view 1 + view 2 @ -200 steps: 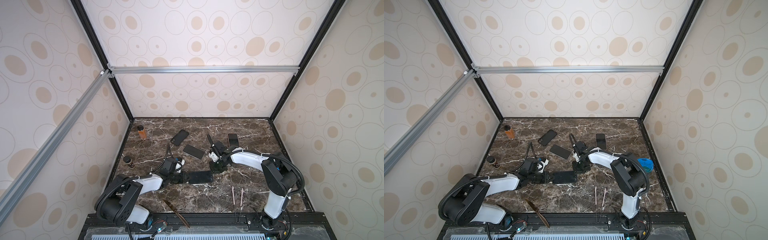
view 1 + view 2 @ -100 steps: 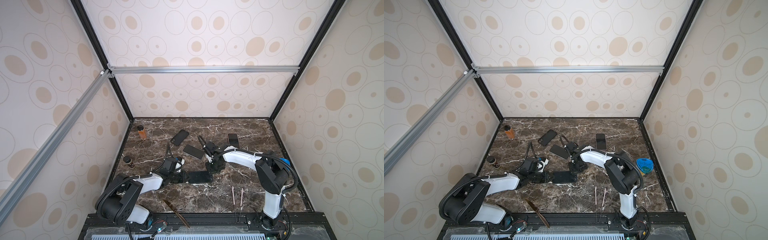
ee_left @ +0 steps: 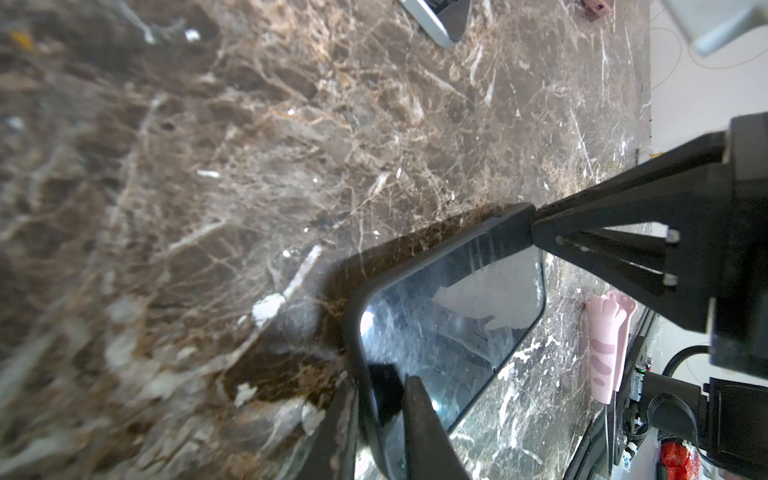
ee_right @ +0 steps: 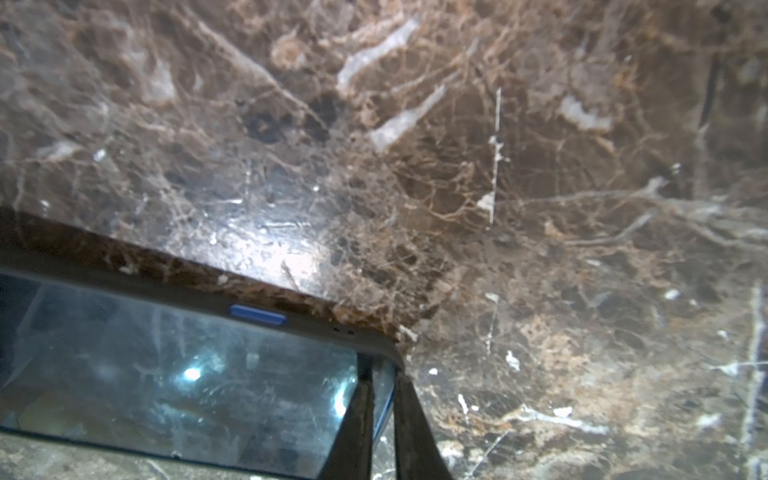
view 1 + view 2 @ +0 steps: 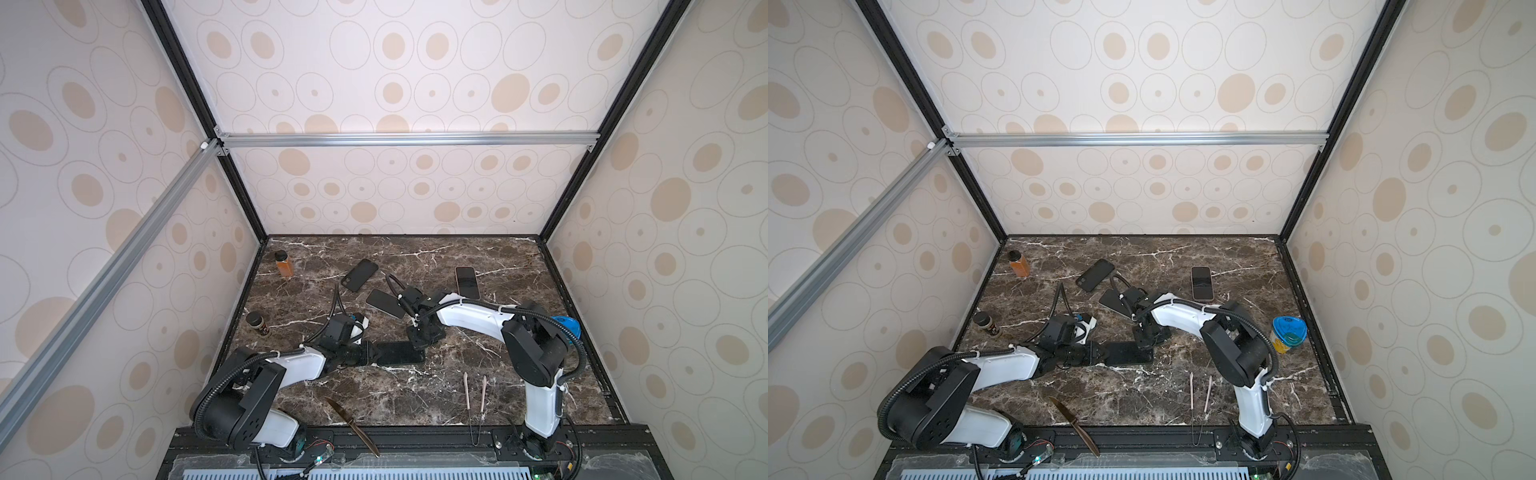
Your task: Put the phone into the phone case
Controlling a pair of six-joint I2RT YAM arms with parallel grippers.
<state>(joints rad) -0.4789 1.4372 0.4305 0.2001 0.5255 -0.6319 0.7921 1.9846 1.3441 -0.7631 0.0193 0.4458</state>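
One phone [image 5: 400, 353] is lying flat, screen up, inside the dark phone case [image 3: 356, 316] near the front middle of the marble table [image 5: 415, 399], as both top views are showing. The left gripper [image 3: 379, 388] is clamping one short end of the cased phone, with one finger over the glass and the other on the case's outer side. The right gripper [image 4: 381, 376], its jaws drawn almost together, is bearing down at a corner of the opposite end. Whether it is pinching the rim or only pressing, I cannot tell.

That corner is looking like the risky spot, since a strip of the phone's blue edge is showing between the fingertips there. If the tips are landing on the lip rather than the glass, they could be folding it under the phone. They could also be skating off the rounded corner onto the marble. Too hard a push could be levering the held end up and popping a seated corner out.

The glass is showing dark, finely scratched and mirroring the lights. A blue side button [image 4: 257, 314] is peeking through the matte rim.

Farther back, three other dark handsets or cases [image 5: 385, 303] are lying apart from it. Pink-handled tongs [image 5: 476, 390] and a knife [image 5: 352, 426] are resting near the front edge.
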